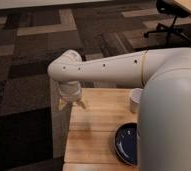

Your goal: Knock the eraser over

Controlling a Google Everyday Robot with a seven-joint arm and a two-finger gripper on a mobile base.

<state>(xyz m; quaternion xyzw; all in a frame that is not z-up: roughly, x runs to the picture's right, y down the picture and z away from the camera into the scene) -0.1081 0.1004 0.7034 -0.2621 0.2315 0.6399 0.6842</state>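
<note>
The eraser is not in view; no small black block shows on the visible part of the table. My gripper [72,104] hangs down from the white arm [109,67] at the far left corner of the wooden table [96,125]. Its two yellowish fingertips [63,104] stand apart with nothing between them, well above the table's far left edge. The arm's large white body covers the right side of the view and hides that part of the table.
A white cup [135,100] stands at the table's far right, partly hidden by the arm's body. A dark blue plate [125,144] lies near the front right. Patterned carpet surrounds the table; an office chair base [166,25] stands at the back right.
</note>
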